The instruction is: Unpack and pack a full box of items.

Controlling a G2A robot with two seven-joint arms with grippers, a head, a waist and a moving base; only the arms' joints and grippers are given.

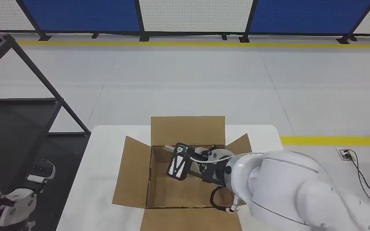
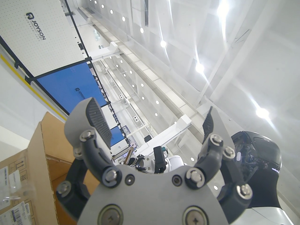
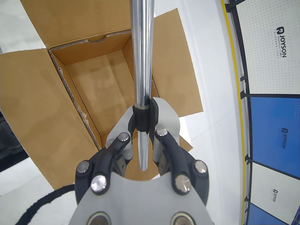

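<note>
Holding: my right gripper [image 3: 145, 115] clamps a smooth, shiny metal tube [image 3: 142, 47].
Left gripper [image 2: 152, 120]: jaws wide open, holding nothing.
Box [image 3: 35, 94]: corrugated cardboard, flaps splayed, beneath tube.

An industrial test hall; blue and white partition panels [image 1: 81, 14], yellow floor line [image 1: 173, 43], high lit ceiling [image 2: 234, 47]

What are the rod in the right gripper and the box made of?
Rod, held in the right gripper: looks like polished metal, maybe steel or chrome plate; it is mirror-bright with streaked reflections along its length. Box: corrugated cardboard, matte brown; wavy fluting shows at the cut edges of its walls.
</note>
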